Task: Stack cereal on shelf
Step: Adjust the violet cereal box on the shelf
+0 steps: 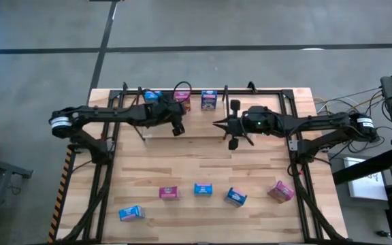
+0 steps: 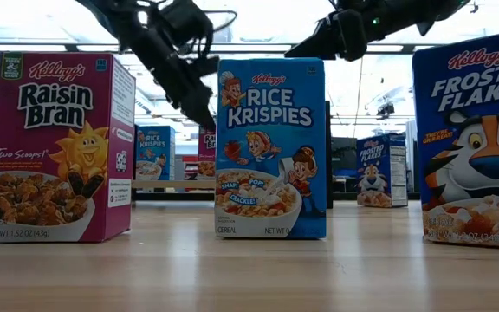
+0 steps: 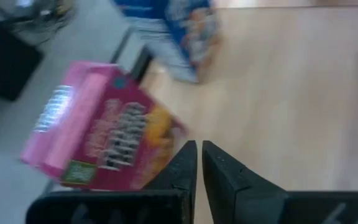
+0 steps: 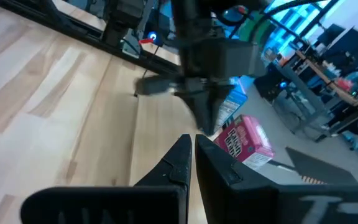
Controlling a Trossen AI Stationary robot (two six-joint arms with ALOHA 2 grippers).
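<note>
Left pincer (image 3: pixel 199 163) clenched, empty, over the shelf (image 1: pixel 264 92) at the desk's far edge; left wrist view shows a pink box (image 3: pixel 104 140) just beside it. Right pincer (image 1: pixel 216 124) clenched mid-desk. High view: five boxes (image 1: pixel 203 189) near the front edge.

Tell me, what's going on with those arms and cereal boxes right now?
Left gripper shut, empty, by shelf. Right gripper shut, idle mid-table. Three boxes at shelf, five boxes along the near edge. Nothing in the way.
</note>
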